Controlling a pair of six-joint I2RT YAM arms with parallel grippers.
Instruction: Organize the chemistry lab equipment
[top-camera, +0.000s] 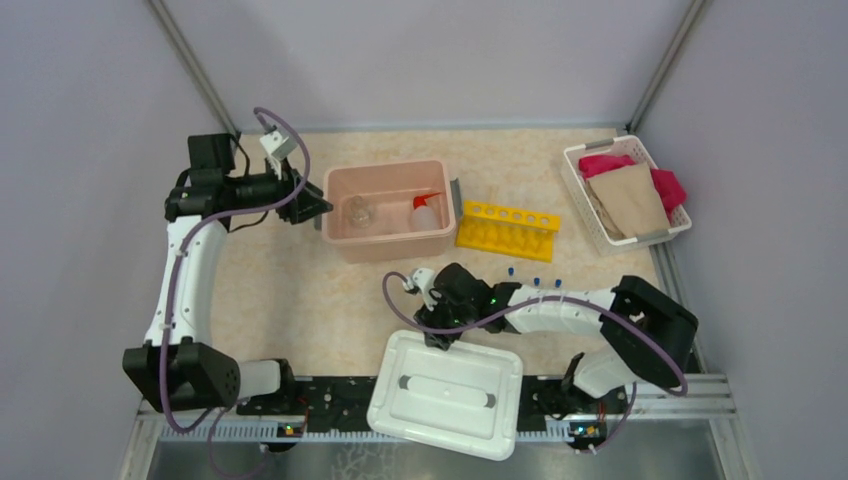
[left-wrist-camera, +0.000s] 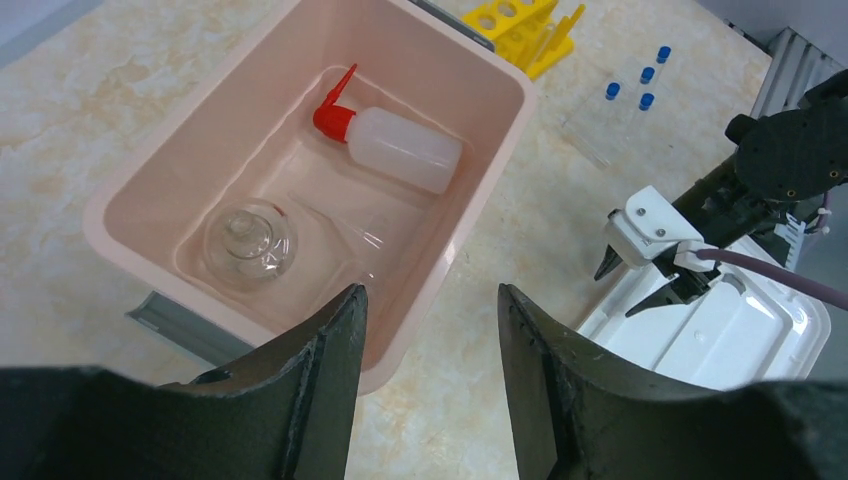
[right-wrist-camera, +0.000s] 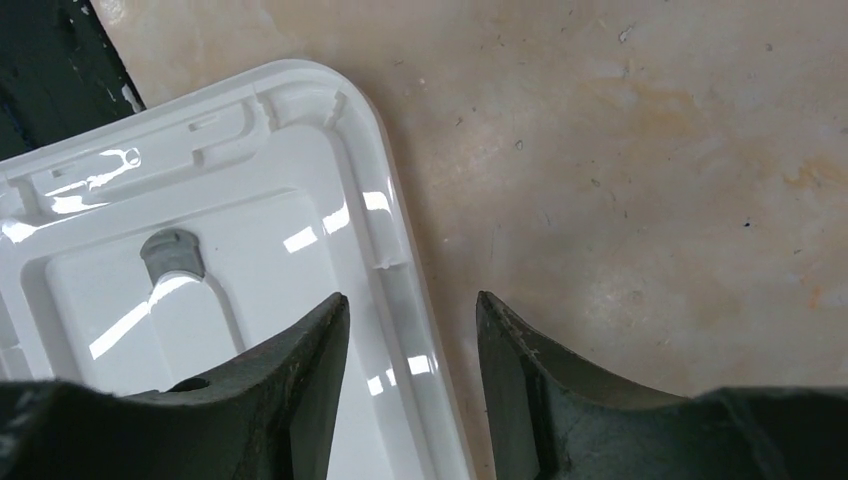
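A pink bin (top-camera: 344, 236) in the middle of the table holds a clear glass flask (top-camera: 358, 210) and a white squeeze bottle with red nozzle (top-camera: 427, 208); both also show from the left wrist, the flask (left-wrist-camera: 247, 240) upright and the bottle (left-wrist-camera: 400, 145) lying flat. My left gripper (top-camera: 315, 205) hovers open at the bin's left end, its jaws (left-wrist-camera: 430, 292) over the bin's rim and the table. A yellow rack (top-camera: 507, 230) stands right of the bin. Blue-capped tubes (top-camera: 530, 278) lie in front of the rack. My right gripper (right-wrist-camera: 411, 297) is open astride the rim of a white lid (right-wrist-camera: 200, 250).
The white lid (top-camera: 447, 392) lies at the near edge between the arm bases. A white basket (top-camera: 572, 172) with pink and tan cloths sits at the back right. Grey walls close in the table on three sides.
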